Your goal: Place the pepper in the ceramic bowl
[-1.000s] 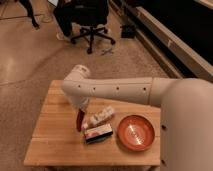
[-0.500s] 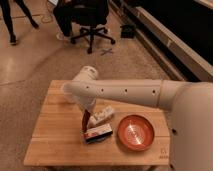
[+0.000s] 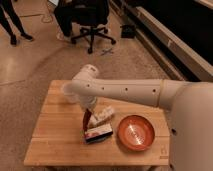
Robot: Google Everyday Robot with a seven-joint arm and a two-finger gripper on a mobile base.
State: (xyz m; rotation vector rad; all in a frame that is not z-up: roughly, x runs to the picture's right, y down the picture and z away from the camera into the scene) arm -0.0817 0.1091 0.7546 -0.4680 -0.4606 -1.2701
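The pepper (image 3: pixel 86 120), slender and dark red, hangs upright just above the wooden table (image 3: pixel 55 135), left of centre. My gripper (image 3: pixel 89 113) points down from the white arm and is shut on the pepper's upper end. The ceramic bowl (image 3: pixel 135 133), wide, shallow and orange-red, sits on the table to the right of the pepper, about a bowl's width away, with nothing in it.
A translucent white cup (image 3: pixel 103 115) lies on its side right next to the gripper. A flat red-and-white box (image 3: pixel 98 134) lies just below the pepper, between it and the bowl. An office chair (image 3: pixel 90 20) and a person's legs (image 3: pixel 12 22) are on the floor beyond the table.
The arm has shifted to the right, carrying the pepper a little closer to the box and the bowl. The bowl, cup and box have stayed in place.
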